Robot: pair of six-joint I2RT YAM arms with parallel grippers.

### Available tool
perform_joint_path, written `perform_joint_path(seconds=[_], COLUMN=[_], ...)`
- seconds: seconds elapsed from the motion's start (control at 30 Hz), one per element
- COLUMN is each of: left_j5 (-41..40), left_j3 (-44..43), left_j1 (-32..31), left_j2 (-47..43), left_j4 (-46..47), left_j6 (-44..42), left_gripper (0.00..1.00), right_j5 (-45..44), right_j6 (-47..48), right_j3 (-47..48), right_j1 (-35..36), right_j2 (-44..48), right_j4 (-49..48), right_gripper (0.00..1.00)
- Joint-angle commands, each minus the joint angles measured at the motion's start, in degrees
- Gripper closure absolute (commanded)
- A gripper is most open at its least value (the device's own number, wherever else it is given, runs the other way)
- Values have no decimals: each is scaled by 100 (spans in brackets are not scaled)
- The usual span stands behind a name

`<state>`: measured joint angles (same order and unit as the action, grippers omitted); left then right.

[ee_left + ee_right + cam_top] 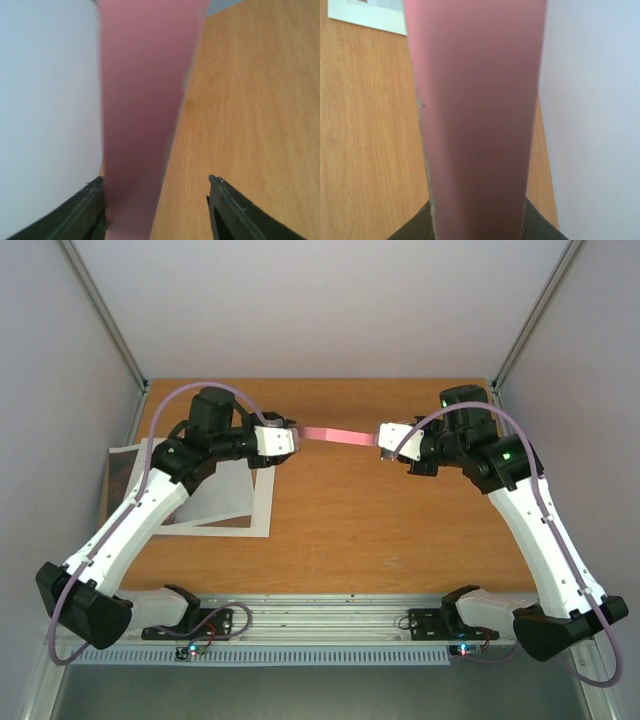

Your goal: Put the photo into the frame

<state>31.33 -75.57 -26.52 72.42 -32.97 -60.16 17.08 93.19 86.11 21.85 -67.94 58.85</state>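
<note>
- Currently, the frame [338, 434] hangs in the air over the far half of the desk [400, 530], edge-on to the overhead view and spanning between my two arms.
- The left end effector [285, 442] stands open around one end. The pink rim runs along one finger [82, 212] with a clear gap to the other, so it grips nothing.
- The right end effector [385, 437] looks closed on the other end, its fingers snug against both sides of the rim.
- I judge this a handover to the right arm, so I want that hold firm before the left leaves.
- I'd back the left out straight along the frame's line, so the touching finger doesn't drag or twist it.
- Held at one end, the frame may sag. I'd keep it level and move slowly.
- A white mat [262, 502] with a grey sheet [225, 495] inside lies on the desk's left, partly under my left arm. Whether that is the photo I cannot tell.
</note>
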Motion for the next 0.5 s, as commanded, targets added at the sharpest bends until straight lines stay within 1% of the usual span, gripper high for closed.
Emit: perform_joint_path(seconds=[0.0,0.1,0.13,0.17,0.23,0.27,0.37,0.47], left_j5=[-662,-1383,-1686,-1797,-1816,-1827,-1848,-1974], left_j3=[379,362,191,-55,-520,-663,-923,-1008], left_j1=[111,206,268,327,429,475,637,849], left_j2=[-156,-178,-127,-41,96,116,131,180], left_j4=[1464,2055,2077,1904,1564,1537,1448,1246], left_j6=[1866,3023,3383,3980,4617,4927,5248,5307], left_gripper=[35,10,5,1,1,1,1,1], right_j5=[501,564,579,629,751,815,1270,1871], right_j6=[-996,-1545,-1775,-1999,-2478,-2743,-3639,-4442], right_j3=[353,705,876,1053,1466,1662,2294,2523], right_j1=[-5,-18,-41,-73,-159,-208,-487,-765], right_j2=[-206,-496,-624,-803,-1080,-1206,-1584,-1825], right_j4=[213,370,447,500,543,545,597,535], right_gripper=[99,99,99,99,99,99,99,99])
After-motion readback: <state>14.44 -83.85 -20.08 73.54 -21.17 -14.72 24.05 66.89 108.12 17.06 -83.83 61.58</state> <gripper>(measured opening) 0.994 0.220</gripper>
